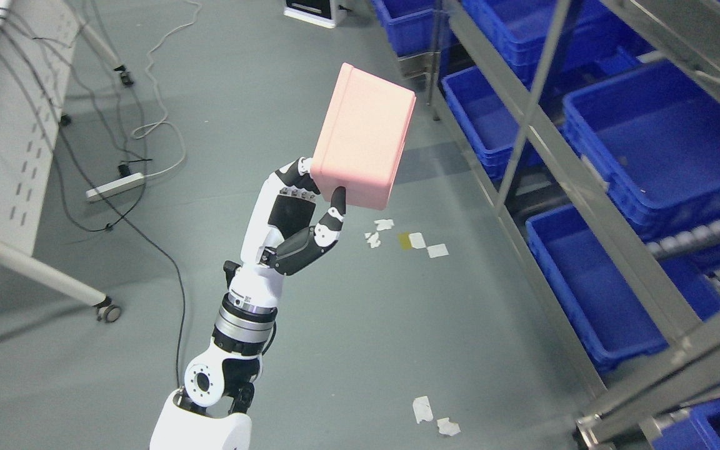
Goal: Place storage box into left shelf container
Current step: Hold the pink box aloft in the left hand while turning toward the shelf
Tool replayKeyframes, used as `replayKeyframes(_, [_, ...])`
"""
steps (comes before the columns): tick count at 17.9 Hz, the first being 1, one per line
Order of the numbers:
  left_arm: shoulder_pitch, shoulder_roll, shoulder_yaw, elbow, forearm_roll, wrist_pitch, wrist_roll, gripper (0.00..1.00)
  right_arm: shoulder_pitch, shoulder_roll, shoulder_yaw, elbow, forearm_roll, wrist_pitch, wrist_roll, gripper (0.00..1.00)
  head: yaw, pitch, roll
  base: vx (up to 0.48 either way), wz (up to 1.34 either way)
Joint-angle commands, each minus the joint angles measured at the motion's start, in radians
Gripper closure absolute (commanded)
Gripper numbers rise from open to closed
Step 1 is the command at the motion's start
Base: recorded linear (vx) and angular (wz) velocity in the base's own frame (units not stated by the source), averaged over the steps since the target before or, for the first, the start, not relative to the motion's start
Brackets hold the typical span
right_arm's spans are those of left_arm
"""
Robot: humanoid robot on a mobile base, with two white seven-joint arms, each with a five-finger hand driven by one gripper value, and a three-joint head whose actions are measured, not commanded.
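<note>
Head view shows the left arm rising from the bottom edge, left of the middle, its white shoulder shell nearest the camera and its silver wrist ring just above. Beyond the wrist, the left hand point(297, 215) grips the storage box point(363, 137), a plain pink box held tilted in the air over the grey floor. The thumb presses against the box's near lower face, while the other fingers point(294, 172) wrap its left edge. No right arm appears.

Beside the box, to its right and well apart from it, stands the metal shelf point(591, 194), running from the lower right corner up to the top edge. Blue containers point(660, 144) sit on its tiers; the ones visible look empty. Below the box, scraps of paper tape point(425, 244) lie on the floor. Left of the box, cables point(160, 94) and a power strip point(115, 187) trail toward a white table point(4, 125) on castors.

By this picture, picking up appears done: the box is lifted and carried. What is left is to swing it over to the shelf, lower it into the intended container and let go. Which container counts as the left one cannot be settled here.

No brand, label or legible writing shows on the box or containers; a small marking on the wrist is too tiny to read.
</note>
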Motion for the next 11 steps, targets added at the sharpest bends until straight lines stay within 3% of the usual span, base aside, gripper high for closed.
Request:
replayKeyframes(1, [0.010,0.017,-0.002,-0.015,0.000,0.002,0.000,0.97,0.009,-0.017,-0.005,-0.017,0.002,0.000,0.001,0.00,0.0000,0.000,0.000,0.186,0.82])
replayKeyframes(6, [0.010,0.017,0.001,-0.015,0.000,0.002,0.000,0.97,0.009,-0.017,-0.005,-0.017,0.002,0.000,0.001,0.00,0.0000,0.000,0.000,0.224,0.47])
replayKeyframes(11, [0.010,0.017,0.005,-0.015,0.000,0.002,0.000,0.97,0.009,-0.017,-0.005,-0.017,0.002,0.000,0.001,0.00,0.0000,0.000,0.000,0.265,0.11])
